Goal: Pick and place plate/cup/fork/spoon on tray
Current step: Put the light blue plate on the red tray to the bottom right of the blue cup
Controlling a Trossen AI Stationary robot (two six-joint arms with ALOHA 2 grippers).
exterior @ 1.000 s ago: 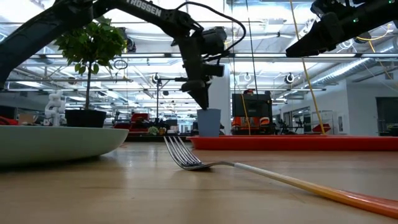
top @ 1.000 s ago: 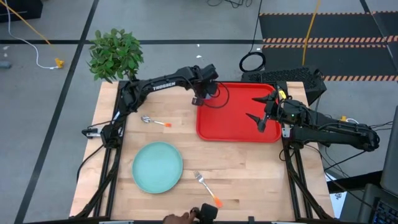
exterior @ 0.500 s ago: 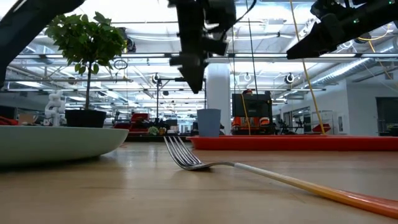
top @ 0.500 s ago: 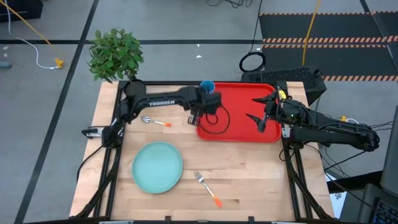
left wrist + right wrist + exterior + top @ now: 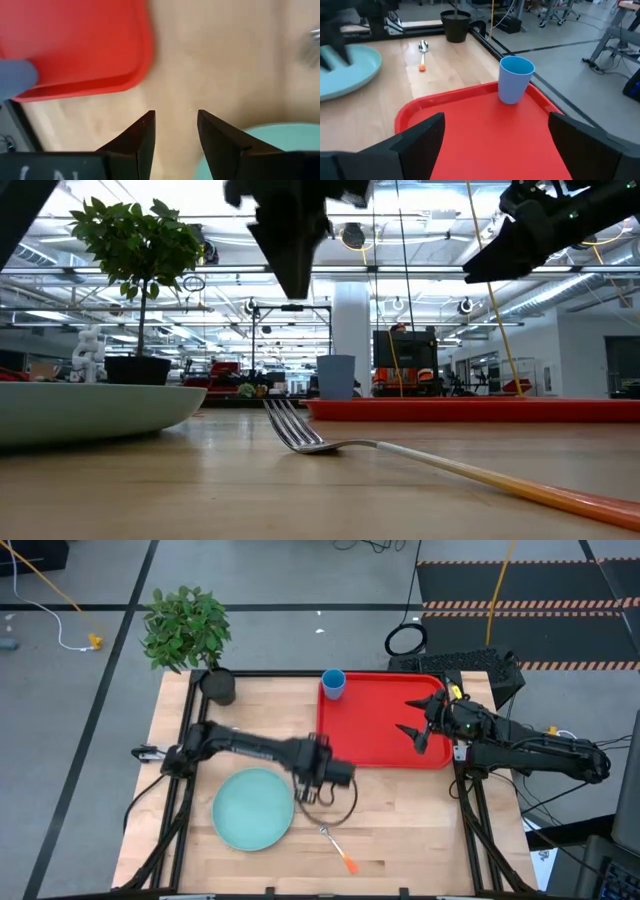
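Observation:
The blue cup [image 5: 333, 683] stands upright in the far left corner of the red tray [image 5: 385, 745]; it also shows in the right wrist view [image 5: 515, 79]. The teal plate [image 5: 253, 808] lies on the table at the near left. The fork [image 5: 335, 846] lies near the front edge, tines toward the tray. The spoon [image 5: 422, 52] shows only in the right wrist view; the left arm hides it from above. My left gripper [image 5: 308, 786] is open and empty, pointing down above the bare table between plate and tray [image 5: 175, 125]. My right gripper [image 5: 420, 725] is open and empty above the tray's right part.
A potted plant [image 5: 186, 628] with a dark pot [image 5: 218, 687] stands at the table's far left corner. Bare wood [image 5: 420, 820] lies to the right of the fork, between the tray and the front edge.
My left gripper has risen from the cup at the tray's far left corner and swung toward the table's near edge, ending above the table between plate and tray. The cup stays upright on the tray. A hand at the near edge has withdrawn.

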